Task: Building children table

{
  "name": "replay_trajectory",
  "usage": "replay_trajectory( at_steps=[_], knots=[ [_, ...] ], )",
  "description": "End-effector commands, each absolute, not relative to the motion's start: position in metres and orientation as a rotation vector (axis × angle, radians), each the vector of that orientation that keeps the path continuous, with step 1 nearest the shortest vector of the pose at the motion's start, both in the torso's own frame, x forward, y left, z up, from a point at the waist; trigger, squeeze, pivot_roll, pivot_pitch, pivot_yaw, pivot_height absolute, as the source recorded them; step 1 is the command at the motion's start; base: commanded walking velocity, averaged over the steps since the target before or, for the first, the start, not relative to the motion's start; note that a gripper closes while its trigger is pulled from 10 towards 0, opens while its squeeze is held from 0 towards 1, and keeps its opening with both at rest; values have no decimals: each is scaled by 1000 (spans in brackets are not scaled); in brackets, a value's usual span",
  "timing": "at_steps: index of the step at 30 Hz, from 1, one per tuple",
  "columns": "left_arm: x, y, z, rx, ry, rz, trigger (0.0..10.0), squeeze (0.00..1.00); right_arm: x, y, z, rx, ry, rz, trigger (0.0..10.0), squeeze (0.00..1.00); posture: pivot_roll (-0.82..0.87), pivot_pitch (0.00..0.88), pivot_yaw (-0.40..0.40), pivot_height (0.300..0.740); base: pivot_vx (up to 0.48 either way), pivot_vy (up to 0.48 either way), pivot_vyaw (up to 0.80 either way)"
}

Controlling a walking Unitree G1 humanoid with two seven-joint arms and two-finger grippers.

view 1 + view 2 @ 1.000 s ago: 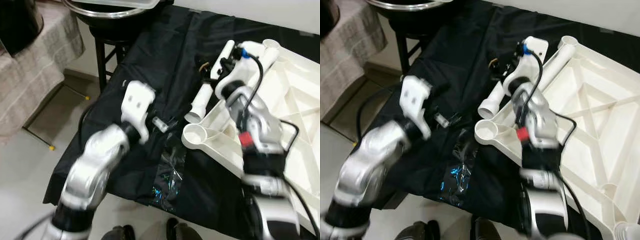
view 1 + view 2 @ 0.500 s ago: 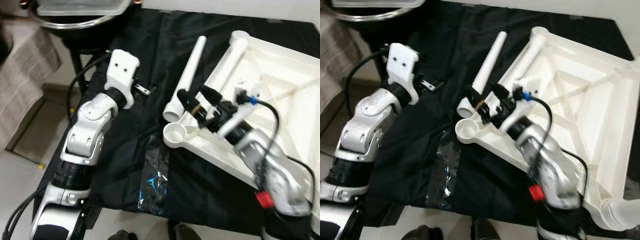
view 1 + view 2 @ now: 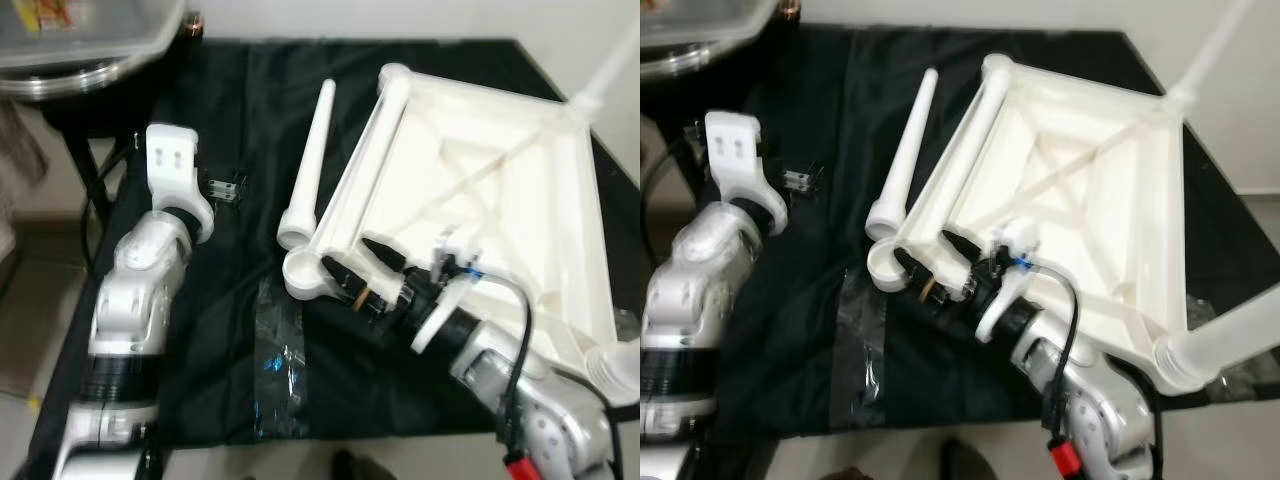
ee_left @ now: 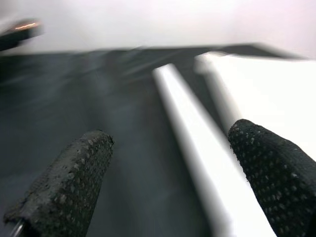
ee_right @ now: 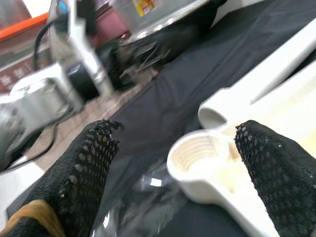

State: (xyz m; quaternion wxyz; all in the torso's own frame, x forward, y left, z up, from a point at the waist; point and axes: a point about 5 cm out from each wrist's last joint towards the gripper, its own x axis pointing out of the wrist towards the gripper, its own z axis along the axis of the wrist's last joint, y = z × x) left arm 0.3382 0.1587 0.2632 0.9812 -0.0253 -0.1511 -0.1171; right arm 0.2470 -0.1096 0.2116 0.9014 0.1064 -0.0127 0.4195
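**Grippers spread beside upturned table frame**

The white table top (image 3: 500, 190) is laid underside up on the black cloth (image 3: 250, 110). The right gripper (image 3: 360, 275), fingers spread and empty, is held by its threaded corner socket (image 5: 200, 153). A loose leg (image 3: 310, 160) is seen alongside; the left gripper (image 4: 168, 182) is open, empty.

I've got the big white plastic tabletop frame (image 3: 500, 190) lying upside down on the black cloth (image 3: 240, 330). A loose white tapered plastic leg (image 3: 310, 165) lies just beside its left edge. My right gripper (image 3: 362, 272) sits at the frame's near threaded corner socket (image 3: 303, 274), fingers spread. My left gripper (image 3: 226, 188) is well left of the frame, open and empty.
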Motion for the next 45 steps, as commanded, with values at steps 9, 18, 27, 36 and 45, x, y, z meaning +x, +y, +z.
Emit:
replay_trajectory(
  at_steps=[9,18,27,36,45],
  knots=[
    [342,128,260,-3,-236,-360,10000,0,238,-99,208,120,-13,972,10000,0,-52,190,1,740,0,0,-800],
    [377,137,262,199,-90,-135,10000,0,242,-97,201,16,7,932,10000,0,-55,200,-2,740,0,0,-267],
    [401,141,269,278,-25,-3,10000,0,245,-96,200,-12,9,907,10000,0,-65,211,6,740,0,0,0],
    [416,165,261,313,80,118,10000,0,246,-98,200,-29,8,876,10000,0,-70,230,10,740,0,0,0],
    [417,198,245,347,184,198,10000,0,232,-98,200,-25,32,874,10000,0,-91,311,18,740,0,0,0]
  ],
)
